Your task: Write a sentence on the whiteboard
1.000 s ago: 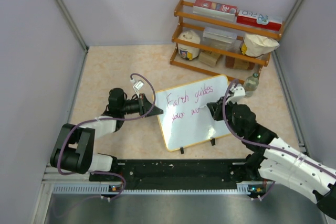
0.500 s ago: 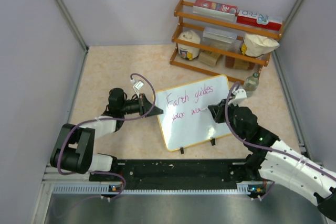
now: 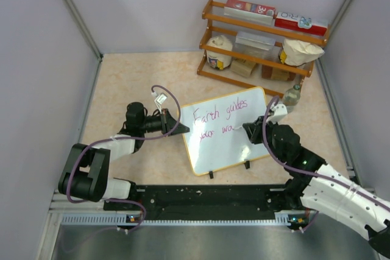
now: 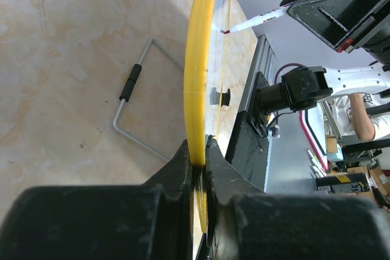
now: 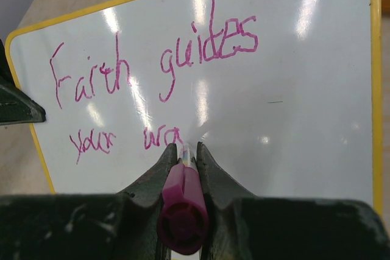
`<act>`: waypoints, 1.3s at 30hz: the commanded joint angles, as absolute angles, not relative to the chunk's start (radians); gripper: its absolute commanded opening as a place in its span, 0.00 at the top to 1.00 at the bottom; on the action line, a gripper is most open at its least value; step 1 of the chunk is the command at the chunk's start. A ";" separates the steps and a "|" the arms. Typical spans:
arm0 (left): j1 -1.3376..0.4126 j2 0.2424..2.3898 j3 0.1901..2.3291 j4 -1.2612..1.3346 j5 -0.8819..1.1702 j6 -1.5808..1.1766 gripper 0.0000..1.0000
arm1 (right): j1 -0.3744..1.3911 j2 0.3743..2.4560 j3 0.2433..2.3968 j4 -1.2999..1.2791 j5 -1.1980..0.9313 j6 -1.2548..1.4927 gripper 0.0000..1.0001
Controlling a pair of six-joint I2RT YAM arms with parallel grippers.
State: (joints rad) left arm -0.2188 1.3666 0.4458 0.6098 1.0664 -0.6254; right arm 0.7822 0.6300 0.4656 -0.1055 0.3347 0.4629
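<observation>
The whiteboard stands tilted mid-table on two black clip feet, its yellow frame edge-on in the left wrist view. My left gripper is shut on its left edge. My right gripper is shut on a pink marker with its tip on the board, just right of the second line. The sentence in pink cursive reads "Faith guides" above "your wa". The marker tip also shows in the left wrist view.
A wooden rack at the back right holds boxes, a jar and bags. A small clear bottle stands by the board's far right corner. A wire stand lies on the table behind the board. A black rail runs along the near edge.
My right gripper has moved a little to the right along the second line with the marker, and the word after "your" has grown. The left arm has not moved.
</observation>
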 commanded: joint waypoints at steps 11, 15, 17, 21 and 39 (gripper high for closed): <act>-0.238 1.379 0.459 0.611 1.051 -0.534 1.00 | 0.772 0.624 0.552 -0.072 0.373 0.417 1.00; -0.238 1.378 0.460 0.609 1.052 -0.534 1.00 | 0.772 0.644 0.566 -0.055 0.376 0.410 1.00; -0.238 1.378 0.460 0.611 1.052 -0.534 1.00 | 0.772 0.661 0.569 -0.043 0.374 0.407 1.00; -0.238 1.376 0.459 0.609 1.052 -0.534 1.00 | 0.772 0.692 0.560 -0.029 0.382 0.403 1.00; -0.238 1.376 0.460 0.606 1.051 -0.531 1.00 | 0.761 0.655 0.453 -0.086 0.362 0.442 1.00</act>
